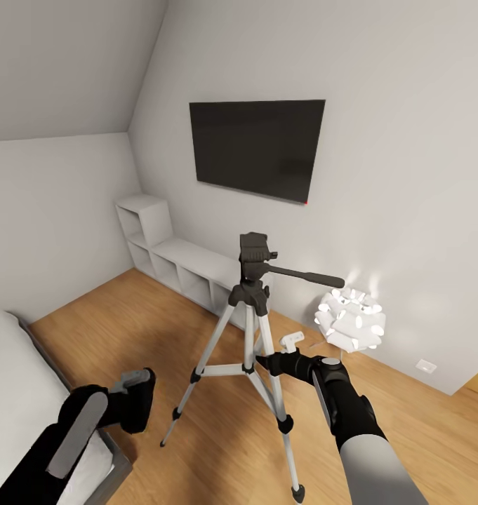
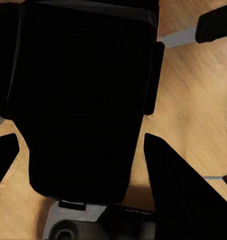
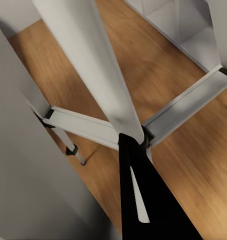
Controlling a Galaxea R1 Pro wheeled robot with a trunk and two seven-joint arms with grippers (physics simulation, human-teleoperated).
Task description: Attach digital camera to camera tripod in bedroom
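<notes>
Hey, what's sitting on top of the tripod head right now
Nothing is mounted on the camera tripod; its black head is bare, the pan handle sticking out sideways. The left gripper holds a black boxy object, apparently the digital camera, low beside the bed.

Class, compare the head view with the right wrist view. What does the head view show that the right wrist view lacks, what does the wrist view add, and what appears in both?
Head view alone: the wall screen, the white ball lamp, the bed corner, the tripod's black head with its handle, and the left pincer holding a dark boxy object.

Right wrist view alone: a close look at the hub where the tripod's braces join, with a dark finger reaching it.

Both: the tripod legs, wood floor and white shelf unit.
</notes>
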